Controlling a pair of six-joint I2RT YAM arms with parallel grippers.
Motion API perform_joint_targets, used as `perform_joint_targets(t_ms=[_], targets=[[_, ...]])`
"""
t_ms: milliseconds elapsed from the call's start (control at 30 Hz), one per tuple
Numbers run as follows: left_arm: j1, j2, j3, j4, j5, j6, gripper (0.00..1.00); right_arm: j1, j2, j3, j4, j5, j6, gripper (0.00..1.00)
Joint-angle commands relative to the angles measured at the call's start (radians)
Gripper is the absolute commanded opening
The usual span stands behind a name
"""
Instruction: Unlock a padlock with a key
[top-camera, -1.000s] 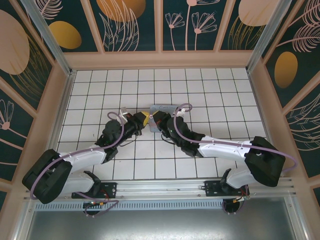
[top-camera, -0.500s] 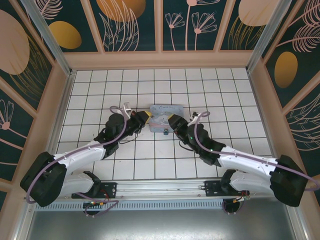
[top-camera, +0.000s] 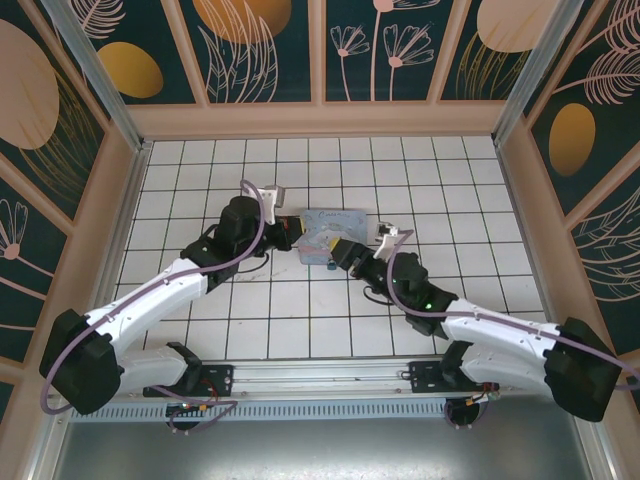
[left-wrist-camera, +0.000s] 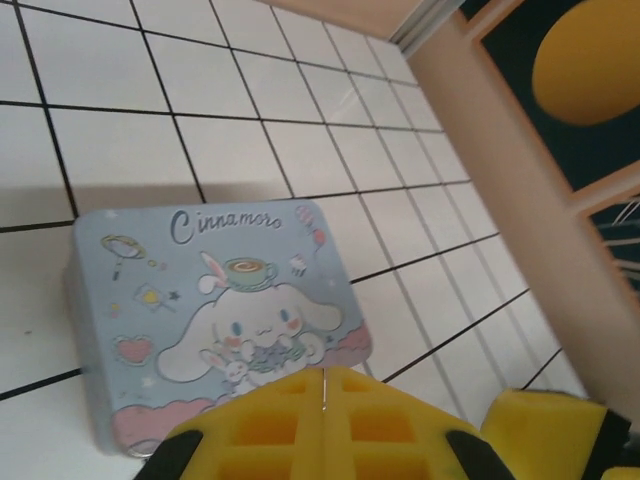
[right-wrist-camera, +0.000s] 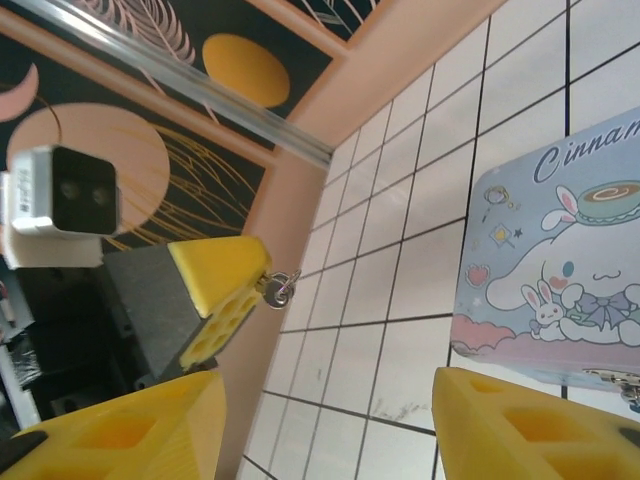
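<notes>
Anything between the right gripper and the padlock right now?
Nothing visible. The padlock lies on the tile by the near edge of the tin, and the open right gripper hangs well above it. The tin sits behind, not between.

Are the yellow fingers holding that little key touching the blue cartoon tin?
Apart. The right wrist view shows the left fingers pinching the key, with bare white tiles plainly visible between them and the tin.
</notes>
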Motion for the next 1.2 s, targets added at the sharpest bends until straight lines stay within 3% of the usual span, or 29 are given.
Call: perform_joint_targets(t_ms=[0,167,433,767,900,1167], targets=[[-0.004,-0.017,0.009,-0.049,0.04,0.101,0.0,-0.001,0.041,0.045,0.127,-0.049,-0.04,0.57],[-0.004,-0.03,-0.013,0.042,0.189,0.086,0.0,0.0,0.084,0.046,0.21,-0.085,-0.072,0.54],[-0.005,-0.002,-0.021,0.116,0.29,0.047,0.0,-0.008,0.103,0.067,0.236,-0.105,-0.153,0.49],[-0.006,-0.003,-0.018,0.152,0.292,0.018,0.0,-0.018,0.207,0.088,0.293,-0.165,-0.106,0.43],[-0.004,-0.004,-0.02,0.153,0.278,0.014,0.0,-0.018,0.206,0.046,0.351,-0.161,-0.082,0.32],[-0.005,-0.003,-0.017,0.16,0.252,0.001,0.0,-0.012,0.162,-0.026,0.382,-0.148,-0.055,0.29]])
